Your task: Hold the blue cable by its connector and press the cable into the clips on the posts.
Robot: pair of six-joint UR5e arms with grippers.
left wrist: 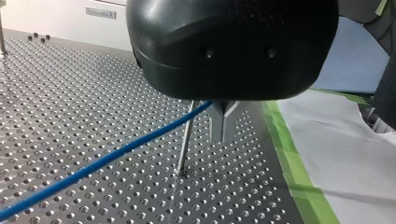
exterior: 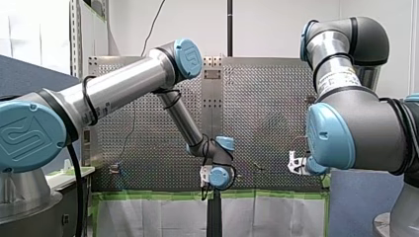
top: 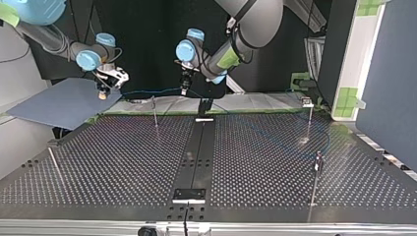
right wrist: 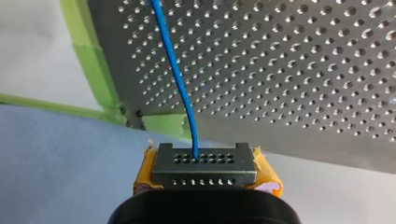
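Note:
The blue cable (right wrist: 180,88) comes out of a dark grey connector (right wrist: 204,164) that my right gripper (right wrist: 205,171) is shut on with its yellow pads (right wrist: 144,175). In the top view my right gripper (top: 103,91) hangs beyond the table's far left corner. From there the blue cable (top: 147,91) runs level to my left gripper (top: 184,89). In the left wrist view the metal fingers (left wrist: 223,122) of my left gripper are pressed together, and the blue cable (left wrist: 107,158) slants away from their base. A thin post (left wrist: 186,140) stands just behind it.
Thin posts stand on the perforated table (top: 255,162): one near the far edge (top: 155,112), one at the far right (top: 309,115), one nearer on the right (top: 317,172). Green tape (left wrist: 289,158) edges the table. A blue-grey sheet (top: 59,101) lies off the far left corner.

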